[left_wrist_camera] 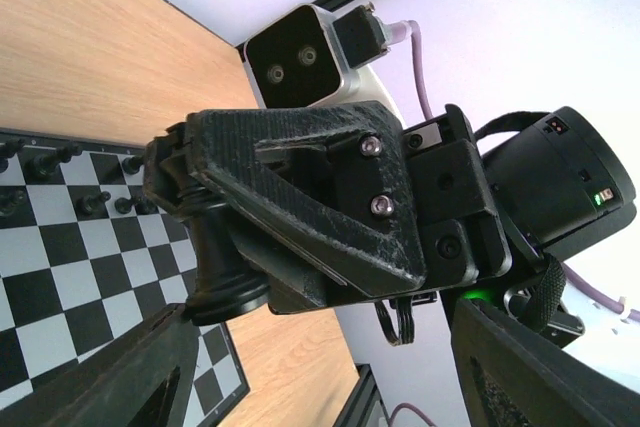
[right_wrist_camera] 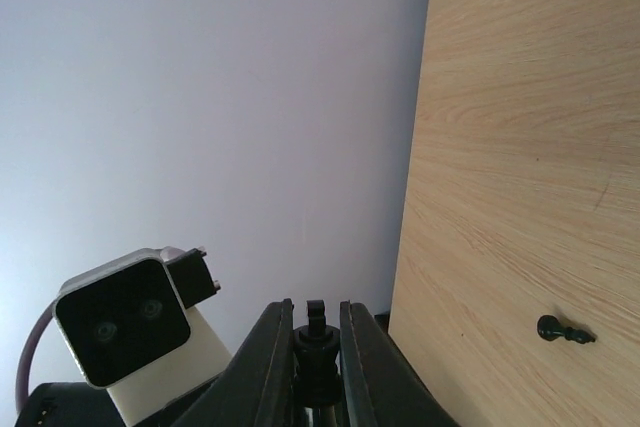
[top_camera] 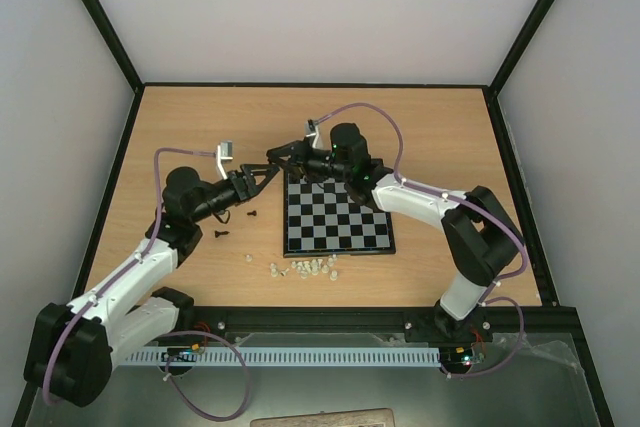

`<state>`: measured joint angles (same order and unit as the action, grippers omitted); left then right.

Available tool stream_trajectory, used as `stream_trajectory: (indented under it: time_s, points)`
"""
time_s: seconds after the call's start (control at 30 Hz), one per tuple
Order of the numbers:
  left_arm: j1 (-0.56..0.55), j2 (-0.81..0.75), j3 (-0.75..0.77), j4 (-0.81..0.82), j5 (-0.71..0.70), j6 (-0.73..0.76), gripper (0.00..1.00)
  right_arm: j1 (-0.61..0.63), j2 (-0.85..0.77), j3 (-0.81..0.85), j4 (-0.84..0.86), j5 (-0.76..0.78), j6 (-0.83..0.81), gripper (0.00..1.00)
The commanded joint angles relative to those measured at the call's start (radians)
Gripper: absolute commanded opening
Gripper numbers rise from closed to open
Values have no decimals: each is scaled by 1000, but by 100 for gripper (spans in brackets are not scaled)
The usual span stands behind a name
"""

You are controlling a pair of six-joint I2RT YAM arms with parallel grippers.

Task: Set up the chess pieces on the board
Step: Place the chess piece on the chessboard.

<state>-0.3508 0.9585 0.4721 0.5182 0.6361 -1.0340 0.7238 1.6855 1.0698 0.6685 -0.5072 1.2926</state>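
Right claw (right_wrist_camera: pixel 316 325) pinches one black chess piece (right_wrist_camera: pixel 317 345) just off the board's (top_camera: pixel 340 223) far left corner; left claw (top_camera: pixel 258 175) gapes wide, empty, alongside. Tight quarters: one bump could topple the standing chessmen (left_wrist_camera: pixel 92 203)!

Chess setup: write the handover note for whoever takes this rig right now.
Right gripper: shut on a black piece, near the far left corner of the board.
Left gripper: open, facing the right one.
Done: several black men stand on the far rows.
Left: two loose black men on the table left of the board; white men heaped by its near edge.
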Motion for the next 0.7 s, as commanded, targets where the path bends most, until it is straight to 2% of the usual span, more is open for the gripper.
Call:
stream_trajectory:
  time_s: [0.0, 0.13, 0.3, 0.67]
  points:
    - [-5, 2, 11, 61, 6, 8, 69, 15, 12, 38, 60, -7, 20, 1]
    - [-5, 3, 10, 49, -3, 15, 61, 16, 9, 34, 60, -3, 20, 1]
    - [-5, 13, 10, 46, -13, 21, 57, 17, 14, 33, 65, -9, 23, 1]
    - [-4, 40, 10, 52, -31, 23, 57, 17, 13, 15, 82, -21, 30, 1]
